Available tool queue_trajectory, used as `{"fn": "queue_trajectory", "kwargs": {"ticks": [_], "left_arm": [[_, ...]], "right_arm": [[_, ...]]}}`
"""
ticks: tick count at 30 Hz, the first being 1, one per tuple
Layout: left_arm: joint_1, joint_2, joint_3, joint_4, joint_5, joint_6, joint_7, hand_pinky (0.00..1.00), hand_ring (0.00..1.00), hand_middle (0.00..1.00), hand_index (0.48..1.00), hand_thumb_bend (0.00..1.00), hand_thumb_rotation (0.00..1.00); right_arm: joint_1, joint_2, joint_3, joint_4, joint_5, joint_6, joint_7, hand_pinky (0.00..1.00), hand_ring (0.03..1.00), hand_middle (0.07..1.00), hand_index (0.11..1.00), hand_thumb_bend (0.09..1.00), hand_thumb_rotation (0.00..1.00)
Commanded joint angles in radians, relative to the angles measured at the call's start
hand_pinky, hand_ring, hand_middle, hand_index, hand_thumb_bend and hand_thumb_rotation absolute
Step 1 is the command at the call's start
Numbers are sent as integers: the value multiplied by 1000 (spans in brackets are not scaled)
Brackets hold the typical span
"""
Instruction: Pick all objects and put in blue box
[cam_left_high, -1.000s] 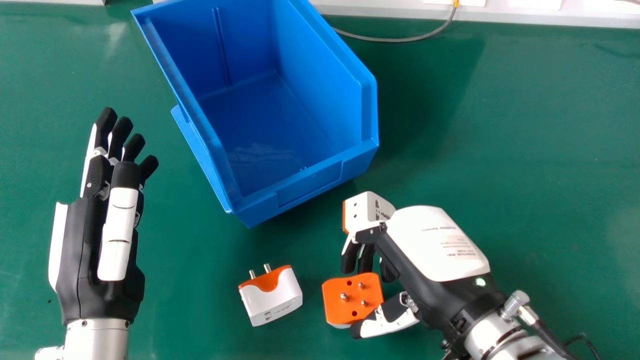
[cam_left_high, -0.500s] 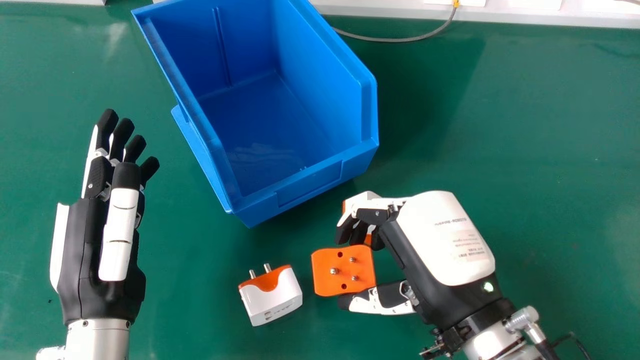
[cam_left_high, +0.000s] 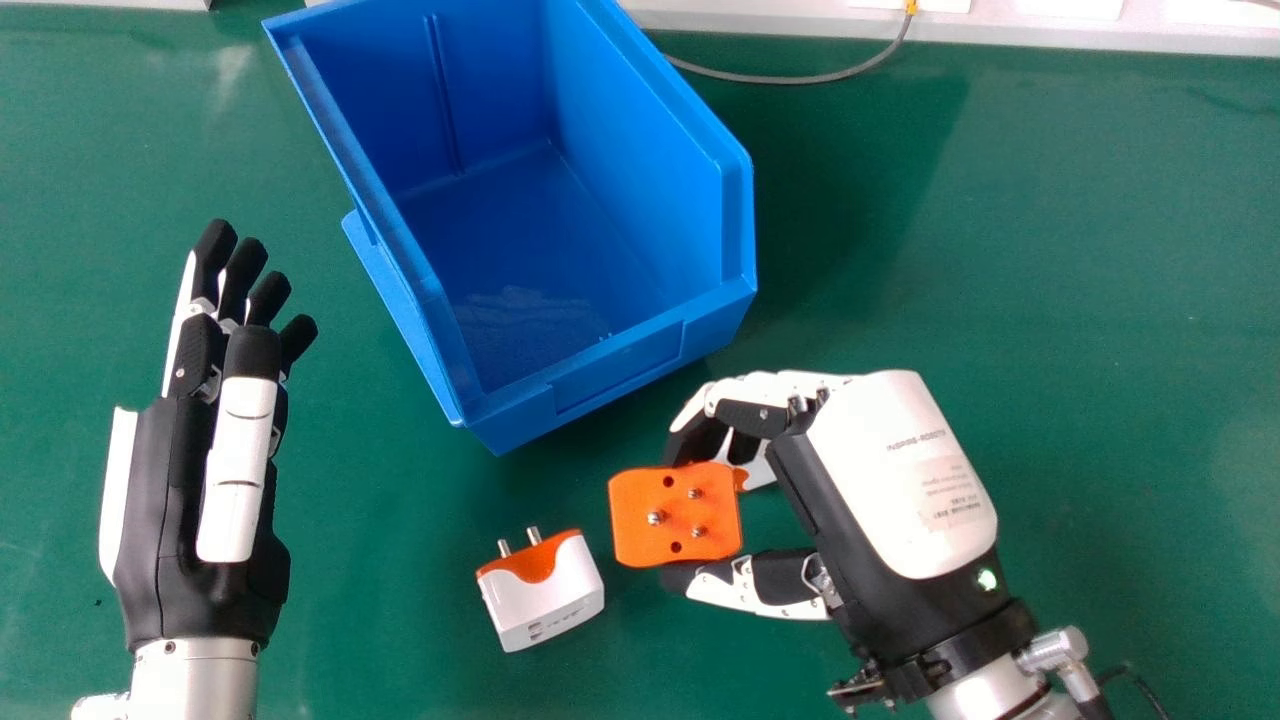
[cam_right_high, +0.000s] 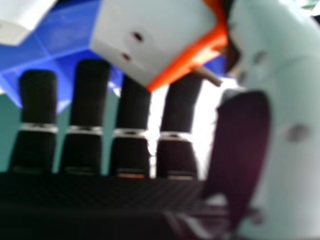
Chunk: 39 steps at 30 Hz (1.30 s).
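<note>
My right hand (cam_left_high: 890, 470) is between the blue box (cam_left_high: 615, 375) and the near edge in the head view, its thumb and curled fingers pinching an orange-faced adapter (cam_left_high: 675, 535) with its pins showing. Behind those fingers a white piece (cam_left_high: 762, 466) with some orange peeks out, mostly hidden. Left of the held adapter, a white and orange adapter (cam_left_high: 545, 600) lies on the table, two pins towards the box. My left hand (cam_left_high: 190, 480) rests open at the left. In the right hand view, my right hand (cam_right_high: 90, 105) has the white adapter body (cam_right_high: 155, 35) beside its thumb.
Green table (cam_left_high: 1080, 300) surrounds the box, which shows nothing inside. A grey cable (cam_left_high: 790, 79) curves along the table's far side by a white edge (cam_left_high: 1080, 38). A blue surface (cam_right_high: 65, 37) and a white object (cam_right_high: 20, 20) appear in the right hand view.
The right hand has turned and its fingers have closed in on the orange-faced adapter, which has moved up and slightly left, while the white adapter behind has become mostly covered. The left hand is nearly unmoved.
</note>
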Motion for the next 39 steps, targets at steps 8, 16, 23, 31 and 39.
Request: {"fn": "queue_trajectory", "kwargs": {"ticks": [8,16,23,31,39], "left_arm": [[-4,6,4,-12,-4,-17,-7,925,956,972,961,735,788],[-8,2,3,-6,5,-26,-1,926,957,972,960,731,789],[-12,-8,1,0,1,-31,0,924,954,969,955,727,792],[-17,-16,-5,2,8,-29,15,923,953,968,953,723,791],[-27,-21,-10,12,27,-38,31,922,950,965,948,733,787]], "right_arm": [[-31,10,-13,29,-23,-81,-152,345,447,501,478,505,0],[-46,6,-17,52,-35,-119,-225,343,450,507,482,504,0],[-59,9,-25,69,-59,-122,-299,339,453,513,492,501,0],[-88,5,-37,108,-50,-180,-387,332,452,517,497,500,0],[-129,-2,-45,143,-93,-238,-524,320,451,527,503,497,0]]}}
